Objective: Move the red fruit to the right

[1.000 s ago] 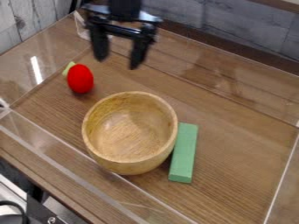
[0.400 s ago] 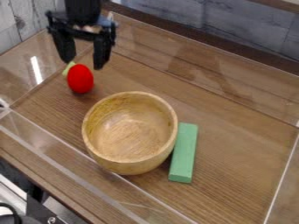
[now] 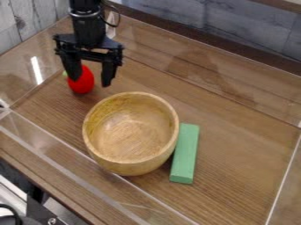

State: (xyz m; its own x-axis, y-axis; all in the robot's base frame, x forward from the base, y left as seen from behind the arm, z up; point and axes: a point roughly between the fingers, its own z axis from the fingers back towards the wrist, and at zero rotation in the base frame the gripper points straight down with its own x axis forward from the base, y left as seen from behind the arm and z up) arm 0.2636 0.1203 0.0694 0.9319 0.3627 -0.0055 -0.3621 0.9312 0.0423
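Observation:
The red fruit (image 3: 80,84) is a small round bright red toy lying on the wooden table at the left, partly hidden by my gripper. My gripper (image 3: 90,74) hangs straight over it, open, with one dark finger (image 3: 69,68) to the fruit's left and the other to its right. The jaws straddle the fruit and are not clamped on it. Its yellow-green tip is partly hidden behind the left finger.
A wooden bowl (image 3: 130,133) stands just right of and in front of the fruit. A green rectangular block (image 3: 186,152) lies right of the bowl. Clear plastic walls (image 3: 35,141) ring the table, with bare wood (image 3: 223,97) at the right rear.
My gripper has travelled from the back centre leftward and down, and now brackets the red fruit. The fruit, bowl and block have not moved.

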